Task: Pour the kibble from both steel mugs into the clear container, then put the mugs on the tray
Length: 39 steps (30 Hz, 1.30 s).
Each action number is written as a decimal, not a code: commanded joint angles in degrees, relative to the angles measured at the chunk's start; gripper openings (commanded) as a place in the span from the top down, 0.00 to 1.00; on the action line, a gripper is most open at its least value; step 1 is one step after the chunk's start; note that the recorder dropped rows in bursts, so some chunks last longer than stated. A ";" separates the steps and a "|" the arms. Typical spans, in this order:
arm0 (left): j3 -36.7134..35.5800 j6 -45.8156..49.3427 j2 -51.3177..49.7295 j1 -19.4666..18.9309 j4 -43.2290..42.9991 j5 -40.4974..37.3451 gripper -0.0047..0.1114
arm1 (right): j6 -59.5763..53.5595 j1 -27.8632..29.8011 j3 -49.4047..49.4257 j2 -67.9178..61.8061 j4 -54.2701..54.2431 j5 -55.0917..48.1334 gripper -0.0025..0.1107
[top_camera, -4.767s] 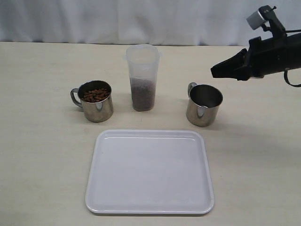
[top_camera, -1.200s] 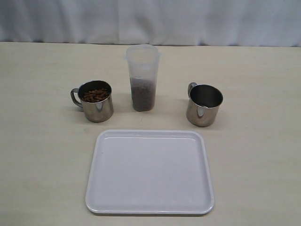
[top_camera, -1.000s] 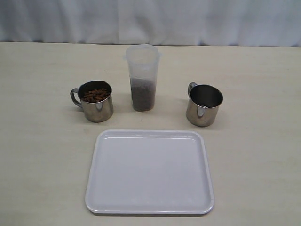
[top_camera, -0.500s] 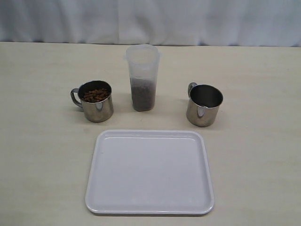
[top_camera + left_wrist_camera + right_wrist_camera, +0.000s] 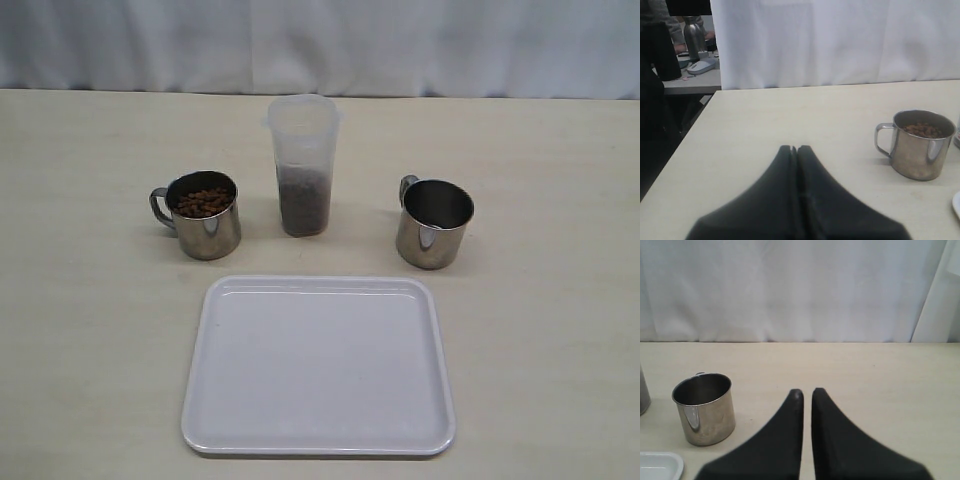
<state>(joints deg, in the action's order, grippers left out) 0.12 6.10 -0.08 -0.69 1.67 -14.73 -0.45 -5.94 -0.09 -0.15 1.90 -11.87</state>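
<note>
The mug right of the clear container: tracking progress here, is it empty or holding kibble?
Empty, it seems: the right mug shows only bare steel inside, unlike the left mug, heaped with kibble.

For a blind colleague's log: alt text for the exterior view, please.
A clear container partly filled with kibble stands between two steel mugs on a table; the left mug holds kibble, the right mug looks empty. A bare white tray lies nearer the camera. No arms visible.

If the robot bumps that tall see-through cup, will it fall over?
It might: the clear container is tall and narrow, so a push near its rim could topple it. The kibble sits in its lower part, which probably steadies it. Its thin-looking plastic likely makes it light.
</note>
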 commanded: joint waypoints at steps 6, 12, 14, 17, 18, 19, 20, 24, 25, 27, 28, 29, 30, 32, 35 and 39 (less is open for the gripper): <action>-0.12 0.28 0.08 0.10 -2.19 2.02 0.96 | 0.08 -0.03 0.09 0.15 0.45 -0.14 0.94; -0.12 0.28 0.08 0.10 -5.93 9.49 0.96 | 0.08 -0.03 0.09 0.15 0.45 -0.14 0.94; -0.12 0.28 0.08 0.10 -5.93 11.04 0.96 | 0.08 -0.03 0.09 0.15 0.45 -0.14 0.94; -0.12 -2.63 0.08 0.10 -2.99 13.49 0.96 | 0.08 -0.03 0.09 0.15 0.45 -0.14 0.94; -0.12 -4.83 0.08 0.10 -0.37 14.73 0.96 | 0.08 -0.14 0.09 0.15 0.45 -0.14 0.94; -0.12 -7.38 0.08 0.10 3.31 16.41 0.96 | 0.08 -0.14 0.09 0.15 0.45 -0.14 0.94; -0.12 -9.20 0.08 0.10 5.03 16.29 0.96 | 0.08 -0.14 0.09 0.15 0.45 -0.14 0.94; -0.12 -9.01 0.08 0.10 4.88 13.13 0.96 | 0.08 -0.14 0.09 0.15 0.45 -0.14 0.94; -0.12 -9.23 0.08 0.10 5.32 13.42 0.96 | 0.08 -0.14 0.09 0.15 0.45 -0.14 0.94; -0.12 -9.37 -0.96 0.10 6.79 13.74 0.96 | 0.08 -0.14 0.09 0.15 0.45 -0.14 0.94; -0.12 -9.37 -2.09 0.10 7.16 13.74 0.96 | 0.08 -0.14 0.09 0.15 0.45 -0.14 0.94; -0.12 -9.37 -3.48 0.10 7.95 13.74 0.96 | 0.08 -0.14 0.09 0.15 0.45 -0.14 0.94; -0.12 -9.37 -5.11 0.10 8.97 13.74 0.96 | 0.08 -0.14 0.09 0.15 0.45 -0.14 0.94; -0.12 -9.37 -9.36 1.18 9.83 13.30 0.96 | 0.08 -0.14 0.09 0.15 0.45 -0.14 0.94; -0.12 -9.37 -16.86 5.72 9.87 14.73 0.96 | 0.08 -0.14 0.09 0.15 0.45 -0.14 0.94; -0.12 -8.87 -28.48 15.09 7.14 21.38 0.96 | 0.08 -0.14 0.09 0.15 0.45 -0.14 0.94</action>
<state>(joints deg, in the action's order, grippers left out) 0.12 -2.98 -21.79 9.20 10.52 1.31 -0.45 -5.94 -0.09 -0.15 1.90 -11.87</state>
